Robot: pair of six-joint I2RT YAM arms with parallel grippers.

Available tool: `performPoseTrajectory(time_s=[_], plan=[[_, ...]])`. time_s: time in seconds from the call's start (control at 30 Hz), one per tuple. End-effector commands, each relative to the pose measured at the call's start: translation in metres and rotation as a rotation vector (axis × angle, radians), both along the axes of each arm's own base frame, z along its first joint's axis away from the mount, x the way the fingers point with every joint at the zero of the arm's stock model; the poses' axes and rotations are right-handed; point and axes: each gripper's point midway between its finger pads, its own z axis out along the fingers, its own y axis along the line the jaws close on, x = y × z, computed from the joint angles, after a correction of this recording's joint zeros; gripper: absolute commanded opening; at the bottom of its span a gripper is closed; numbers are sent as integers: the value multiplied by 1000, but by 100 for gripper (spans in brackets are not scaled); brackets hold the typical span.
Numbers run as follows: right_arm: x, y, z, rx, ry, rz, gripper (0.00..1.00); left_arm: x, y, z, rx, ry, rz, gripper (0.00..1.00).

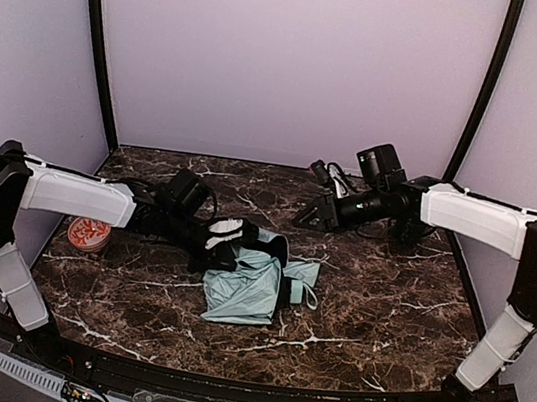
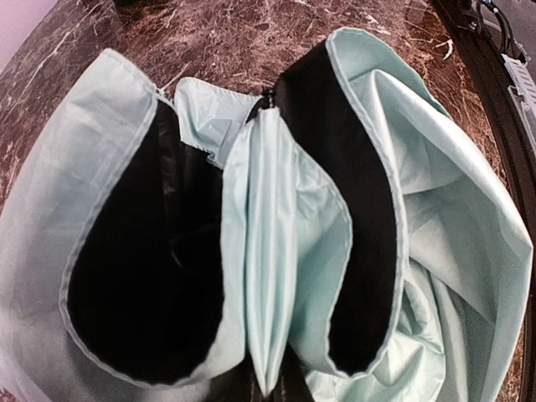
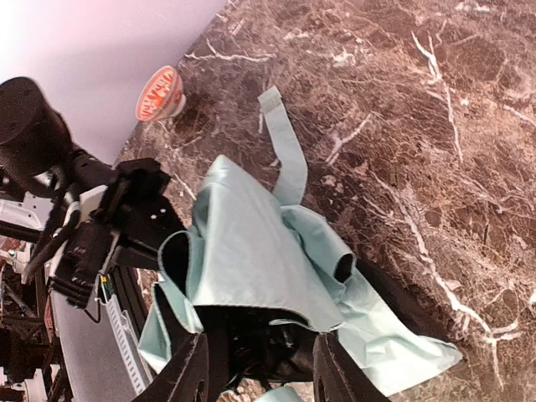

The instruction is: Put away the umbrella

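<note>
The dark marble counter [image 1: 384, 309] carries the umbrella [image 1: 250, 289] at the centre of the overhead view, collapsed but loose, mint panels splayed with black lining showing. The left claw [image 1: 227, 238] grips the fabric at the heap's upper left. The right claw [image 1: 308, 217] hovers to the upper right, released and empty. Best to pin one end and gather the panels tight in one direction; the strap [image 3: 285, 142], lying flat on the marble, should wrap last.
</note>
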Motion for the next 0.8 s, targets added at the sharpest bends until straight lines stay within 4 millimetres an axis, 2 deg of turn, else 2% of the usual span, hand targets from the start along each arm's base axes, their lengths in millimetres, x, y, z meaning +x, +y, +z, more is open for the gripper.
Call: performPoseTrajectory(time_s=[0.0, 0.07, 0.13, 0.2, 0.27, 0.37, 0.4, 0.43, 0.5, 0.53, 0.57, 0.67, 0.73, 0.77], plan=[[-24, -1, 5, 95, -7, 27, 43, 7, -11, 16, -44, -4, -15, 0], [-40, 12, -2, 136, 7, 52, 46, 7, -16, 19, -66, 1, -27, 0], [-51, 30, -7, 140, 12, 101, 55, 9, -18, 20, -68, 3, -27, 0], [-63, 45, -12, 126, 8, 147, 60, 13, -19, 20, -57, 1, -17, 0], [-70, 60, -9, 125, -25, 186, 60, 15, -20, 20, -52, -2, -17, 0], [-75, 67, -26, 97, -1, 197, 58, 17, -20, 19, -47, -1, -13, 0], [-76, 67, -32, 90, 13, 197, 53, 18, -21, 18, -43, 3, -8, 0], [-77, 67, -37, 82, 20, 197, 42, 19, -21, 19, -43, 6, -6, 0], [-75, 67, -40, 77, 20, 189, 12, 19, -23, 22, -46, 4, -13, 0], [-74, 68, -38, 87, 18, 186, 3, 20, -23, 24, -48, -3, -12, 0], [-74, 70, -33, 108, 15, 188, 0, 22, -23, 27, -50, -10, -1, 2], [-73, 74, -24, 149, 24, 181, 0, 27, -22, 47, -81, -37, 33, 36], [-73, 76, -20, 165, 33, 176, 0, 26, -20, 61, -115, -63, 38, 55], [-73, 74, -23, 166, 41, 164, 0, 24, -19, 67, -125, -76, 41, 61]])
